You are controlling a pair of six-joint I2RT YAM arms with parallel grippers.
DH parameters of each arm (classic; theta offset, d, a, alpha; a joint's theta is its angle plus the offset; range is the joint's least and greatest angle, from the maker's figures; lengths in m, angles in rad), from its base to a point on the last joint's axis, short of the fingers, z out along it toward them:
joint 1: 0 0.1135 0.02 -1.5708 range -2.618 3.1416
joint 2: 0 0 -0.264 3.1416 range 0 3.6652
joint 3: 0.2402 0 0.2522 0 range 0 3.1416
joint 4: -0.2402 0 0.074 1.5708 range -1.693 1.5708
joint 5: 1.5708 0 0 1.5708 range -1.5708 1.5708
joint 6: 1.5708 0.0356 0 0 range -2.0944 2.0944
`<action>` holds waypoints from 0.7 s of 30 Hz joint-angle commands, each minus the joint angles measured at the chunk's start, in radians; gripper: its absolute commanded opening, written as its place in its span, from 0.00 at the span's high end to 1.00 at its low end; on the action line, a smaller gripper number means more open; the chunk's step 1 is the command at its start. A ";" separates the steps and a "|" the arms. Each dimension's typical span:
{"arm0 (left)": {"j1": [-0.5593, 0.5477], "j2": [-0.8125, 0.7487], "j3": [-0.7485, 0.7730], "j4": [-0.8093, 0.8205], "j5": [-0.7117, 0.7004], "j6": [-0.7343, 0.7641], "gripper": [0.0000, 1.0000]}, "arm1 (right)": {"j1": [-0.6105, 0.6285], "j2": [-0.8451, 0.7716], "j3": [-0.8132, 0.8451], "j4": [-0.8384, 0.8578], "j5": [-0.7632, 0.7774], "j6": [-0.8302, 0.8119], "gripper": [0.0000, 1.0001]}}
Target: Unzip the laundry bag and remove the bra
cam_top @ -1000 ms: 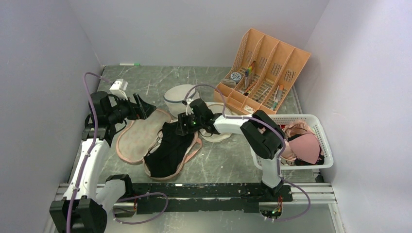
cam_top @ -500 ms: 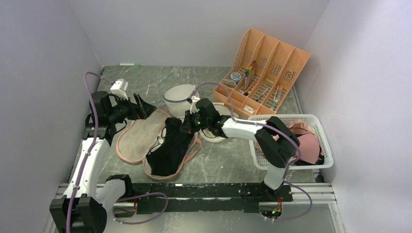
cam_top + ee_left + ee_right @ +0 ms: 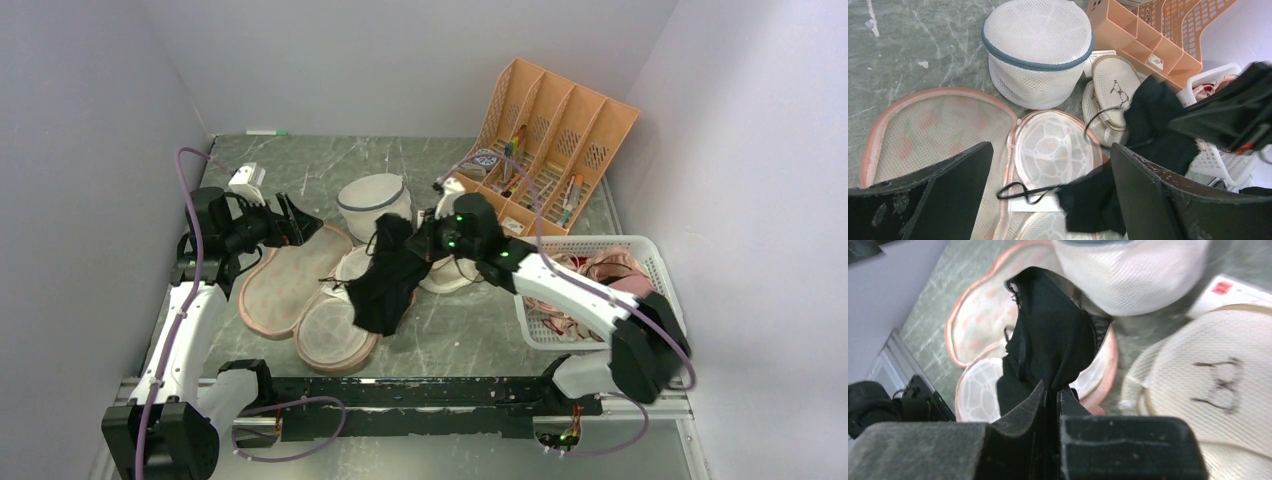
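Bra dangles from the right gripper, pinched tight between its fingers, just above the unzipped laundry bag; left gripper gapes wide, empty.

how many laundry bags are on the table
3: the opened pink-edged laundry bag lying flat at left, the white dome mesh bag behind it, and the cream glasses-drawing bag to its right. The hanging black bra may hide others.
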 commanded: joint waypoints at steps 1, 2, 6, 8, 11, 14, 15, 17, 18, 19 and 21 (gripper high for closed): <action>-0.008 -0.007 -0.007 0.000 0.022 0.011 0.00 | -0.058 -0.233 0.031 -0.205 0.199 -0.107 1.00; -0.008 -0.007 -0.007 0.000 0.023 0.010 0.00 | -0.069 -0.286 0.050 -0.259 0.269 -0.128 1.00; -0.009 -0.012 -0.006 -0.003 0.024 0.010 0.00 | -0.079 -0.499 0.148 -0.442 0.658 -0.217 1.00; -0.010 -0.017 -0.005 -0.003 0.028 0.010 0.00 | -0.079 -0.593 0.189 -0.486 0.853 -0.268 1.00; -0.011 -0.025 -0.006 -0.004 0.028 0.010 0.00 | -0.079 -0.717 0.228 -0.508 1.041 -0.340 1.00; -0.012 -0.032 -0.005 -0.007 0.028 0.010 0.01 | -0.079 -0.824 0.222 -0.478 1.163 -0.419 1.00; -0.012 -0.034 -0.005 -0.008 0.026 0.009 0.01 | -0.079 -0.855 0.213 -0.469 1.192 -0.442 1.00; -0.012 -0.038 -0.005 -0.009 0.023 0.012 0.01 | -0.078 -0.907 0.187 -0.455 1.266 -0.463 1.00; -0.012 -0.039 -0.006 -0.010 0.022 0.012 0.01 | -0.079 -0.929 0.166 -0.449 1.289 -0.461 1.00; -0.012 -0.042 -0.006 -0.008 0.021 0.011 0.01 | -0.077 -0.947 0.143 -0.447 1.306 -0.451 1.00; -0.012 -0.040 -0.006 -0.008 0.021 0.011 0.01 | -0.076 -0.977 0.075 -0.446 1.349 -0.405 1.00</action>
